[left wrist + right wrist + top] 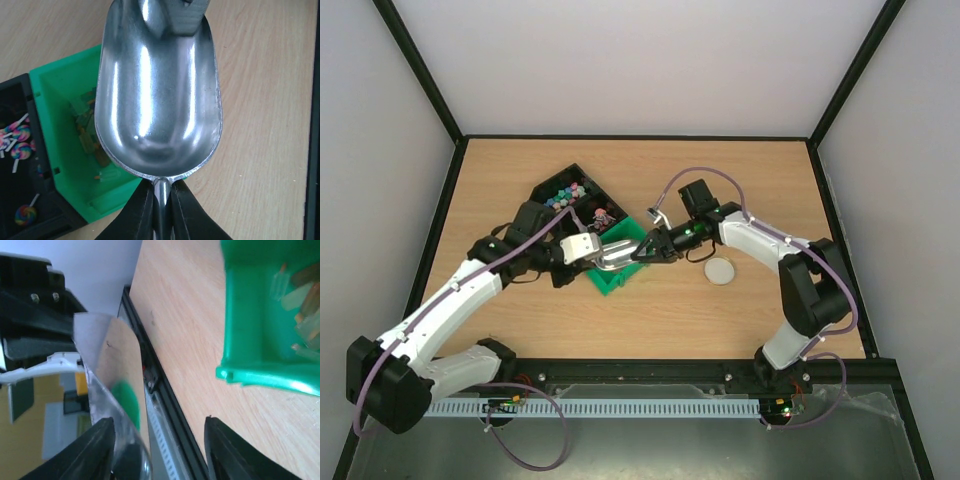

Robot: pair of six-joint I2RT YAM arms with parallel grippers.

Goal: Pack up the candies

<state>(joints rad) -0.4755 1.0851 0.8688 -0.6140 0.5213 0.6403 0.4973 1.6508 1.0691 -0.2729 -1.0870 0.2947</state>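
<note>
My left gripper (pixel 161 202) is shut on the handle of an empty metal scoop (pixel 157 85). It holds the scoop over the right edge of a green bin (pixel 60 85). Pale yellowish candies (pixel 87 137) lie in that bin. In the top view the scoop (pixel 605 255) lies across the green bin (pixel 632 236), and bright candies (pixel 563 195) fill a black tray (pixel 582 173) behind it. My right gripper (pixel 160 450) is open and holds nothing. The scoop's shiny wall (pixel 107 370) is next to its left finger (pixel 97 450). The bin (pixel 265 320) and candies (pixel 305 305) lie ahead of it.
A round white lid (pixel 720 271) lies on the table right of the bin. Swirled lollipops (pixel 20 142) lie in the black tray. The two arms meet over the bin at the table's middle. A black frame rail (pixel 165 390) runs along the near edge.
</note>
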